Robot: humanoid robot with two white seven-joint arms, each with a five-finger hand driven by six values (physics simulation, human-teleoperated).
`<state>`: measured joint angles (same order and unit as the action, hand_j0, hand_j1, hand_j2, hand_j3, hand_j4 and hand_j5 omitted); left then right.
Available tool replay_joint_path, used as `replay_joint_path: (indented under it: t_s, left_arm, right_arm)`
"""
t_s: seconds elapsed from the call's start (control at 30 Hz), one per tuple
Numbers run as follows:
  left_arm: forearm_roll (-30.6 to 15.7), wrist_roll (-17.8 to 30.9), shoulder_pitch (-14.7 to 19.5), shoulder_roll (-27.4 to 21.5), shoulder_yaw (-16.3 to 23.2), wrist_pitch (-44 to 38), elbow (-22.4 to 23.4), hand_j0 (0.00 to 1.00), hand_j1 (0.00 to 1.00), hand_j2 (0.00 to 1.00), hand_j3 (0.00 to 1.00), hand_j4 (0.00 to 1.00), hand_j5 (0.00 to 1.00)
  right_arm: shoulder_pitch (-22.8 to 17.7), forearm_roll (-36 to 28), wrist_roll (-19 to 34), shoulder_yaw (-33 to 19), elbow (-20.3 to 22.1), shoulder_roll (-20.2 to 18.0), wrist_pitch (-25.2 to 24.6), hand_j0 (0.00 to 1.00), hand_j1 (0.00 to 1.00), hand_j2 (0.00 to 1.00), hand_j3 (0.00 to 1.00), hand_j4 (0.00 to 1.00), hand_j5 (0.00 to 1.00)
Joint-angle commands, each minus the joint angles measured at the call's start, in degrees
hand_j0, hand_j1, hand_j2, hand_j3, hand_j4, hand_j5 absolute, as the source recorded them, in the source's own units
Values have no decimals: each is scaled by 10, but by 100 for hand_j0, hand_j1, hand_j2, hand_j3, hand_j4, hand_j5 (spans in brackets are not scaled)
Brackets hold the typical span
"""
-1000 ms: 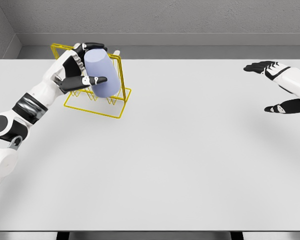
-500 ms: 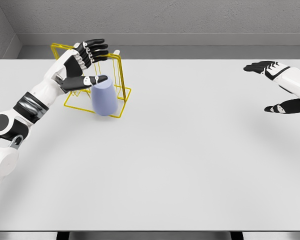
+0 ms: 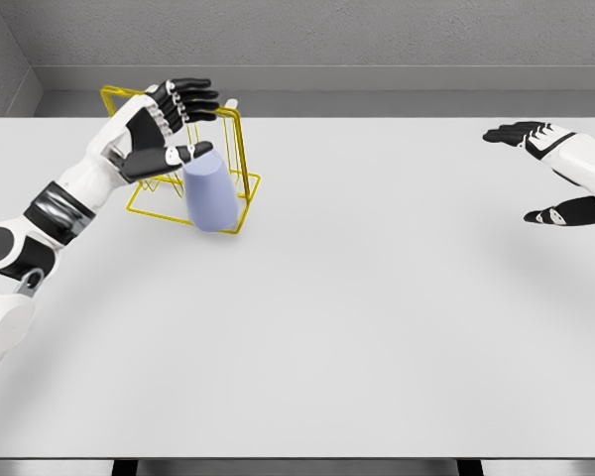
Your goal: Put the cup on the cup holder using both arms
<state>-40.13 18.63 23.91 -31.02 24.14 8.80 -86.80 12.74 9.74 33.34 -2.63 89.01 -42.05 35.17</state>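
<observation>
White tabletop (image 3: pixel 377 297) carries a yellow wire cup holder (image 3: pixel 240 198) with a pale lavender cup (image 3: pixel 209 194) on it, beside the released left hand (image 3: pixel 164 124); the right hand (image 3: pixel 545 169) rests open, far right.

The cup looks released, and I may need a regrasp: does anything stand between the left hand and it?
Nothing visible does. The left hand is open just up and left of the lavender cup, which sits upside down at the yellow wire cup holder, with only the holder's thin wires around it.
</observation>
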Motion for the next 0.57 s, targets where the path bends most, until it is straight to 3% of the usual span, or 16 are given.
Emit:
replay_joint_path:
  t_s: [0.0,0.3,0.53]
  left_arm:
    - [-15,0,-1,-23,-2,10,-20,74,74,74,74,74,74]
    - [-68,1,-35,-164,-14,60,-40,79,79,79,79,79,79]
    - [-80,2,-85,-205,-41,101,-40,86,86,86,86,86,86]
  right_arm:
    - [0,-4,0,0,0,-1,-2,100,100,100,100,100,100]
    - [0,-4,0,0,0,-1,-2,100,100,100,100,100,100]
    - [0,-4,0,0,0,0,-2,100,100,100,100,100,100]
